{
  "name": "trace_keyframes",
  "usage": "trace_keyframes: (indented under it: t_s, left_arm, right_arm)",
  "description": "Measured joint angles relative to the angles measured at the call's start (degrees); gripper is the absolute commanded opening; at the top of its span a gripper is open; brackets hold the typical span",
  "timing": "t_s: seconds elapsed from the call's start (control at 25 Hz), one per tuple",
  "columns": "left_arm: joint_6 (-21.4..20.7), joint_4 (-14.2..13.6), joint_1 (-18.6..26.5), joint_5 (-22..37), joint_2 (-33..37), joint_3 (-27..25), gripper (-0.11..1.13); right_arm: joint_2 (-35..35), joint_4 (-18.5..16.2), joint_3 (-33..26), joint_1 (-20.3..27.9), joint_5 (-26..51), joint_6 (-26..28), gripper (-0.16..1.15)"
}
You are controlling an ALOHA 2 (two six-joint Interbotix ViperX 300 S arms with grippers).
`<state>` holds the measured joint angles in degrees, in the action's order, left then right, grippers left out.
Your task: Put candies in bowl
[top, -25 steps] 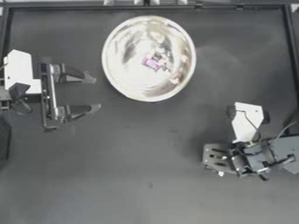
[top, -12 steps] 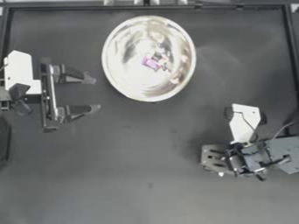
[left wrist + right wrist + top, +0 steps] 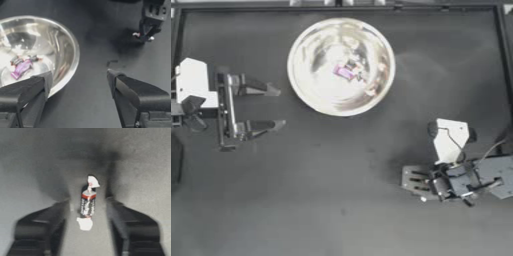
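Observation:
The silver bowl stands at the back middle of the table. Inside it lie a pink-purple candy and some whitish candies; the left wrist view shows the pink one too. My right gripper points down at the table at the front right. Its jaws stand open on either side of a whitish twist-wrapped candy with a red and dark band, with a gap on both sides. My left gripper waits open and empty at the left, beside the bowl.
A raised dark border runs along the table's back and sides. In the left wrist view the right gripper shows far off, with white wrapper ends at its tip. Bare dark table lies between the bowl and the right gripper.
The right arm has shifted very slightly over the candy. The left arm and the bowl have not moved.

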<state>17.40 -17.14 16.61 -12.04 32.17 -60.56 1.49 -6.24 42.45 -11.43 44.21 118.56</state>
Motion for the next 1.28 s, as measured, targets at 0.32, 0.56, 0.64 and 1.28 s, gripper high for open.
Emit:
trace_keyframes:
  t_s: [0.32, 0.56, 0.64, 1.28]
  left_arm:
    - [0.0, 0.0, 0.0, 0.1, 0.0, 0.0, 0.97]
    - [0.0, 0.0, 0.0, 0.0, -0.2, 0.0, 0.97]
    - [0.0, 0.0, 0.0, 0.0, -0.7, 0.1, 0.97]
    - [0.2, 0.1, 0.0, -0.7, -1.1, 0.0, 0.97]
  right_arm:
    - [0.4, 0.0, -0.4, -0.1, 0.0, 0.0, 0.55]
    - [0.9, -0.2, -0.8, -0.1, 0.0, -0.2, 0.44]
    - [1.0, -0.2, -1.0, 0.0, 0.0, -0.2, 0.44]
    - [-2.4, -5.5, -6.6, 0.3, 11.5, -3.1, 0.44]
